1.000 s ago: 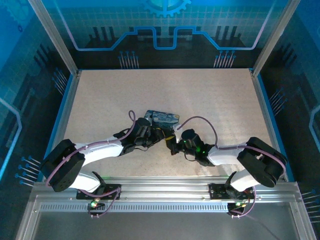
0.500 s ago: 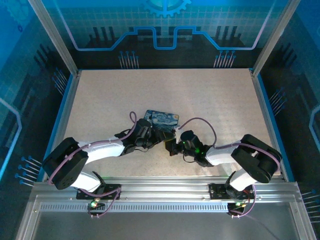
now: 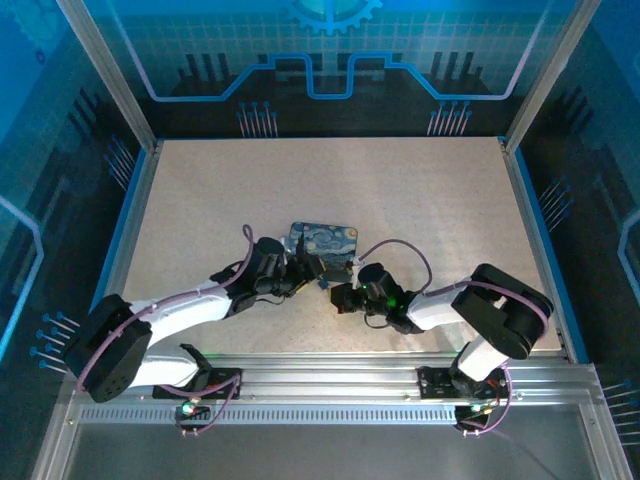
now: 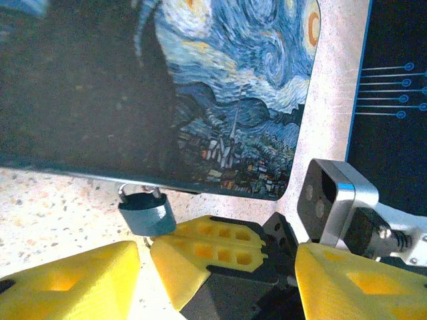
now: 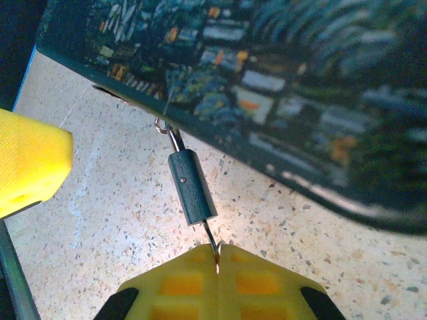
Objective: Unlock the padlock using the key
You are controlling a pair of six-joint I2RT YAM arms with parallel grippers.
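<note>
At the near edge of the painted tin (image 3: pixel 325 238) on the worktop (image 3: pixel 420 190), the left claw (image 3: pixel 300 272) stands with fingers apart, gripping nothing. The padlock (image 5: pixel 192 187), hooked to the tin's hasp (image 5: pixel 161 125), is small, stiff, smooth metal, likely to swivel; pinch its flat sides. The key (image 5: pixel 211 237), a slippery sliver, enters its base, clamped in the right claw (image 5: pixel 217 267).

I see 1 speckled beige table (image 3: pixel 400 190); 1 night-sky tin (image 3: pixel 325 240) lies flat on it, near the middle; 1 padlock (image 4: pixel 145 212) sits at the tin's near edge; whether it rests on the surface I cannot tell.
</note>
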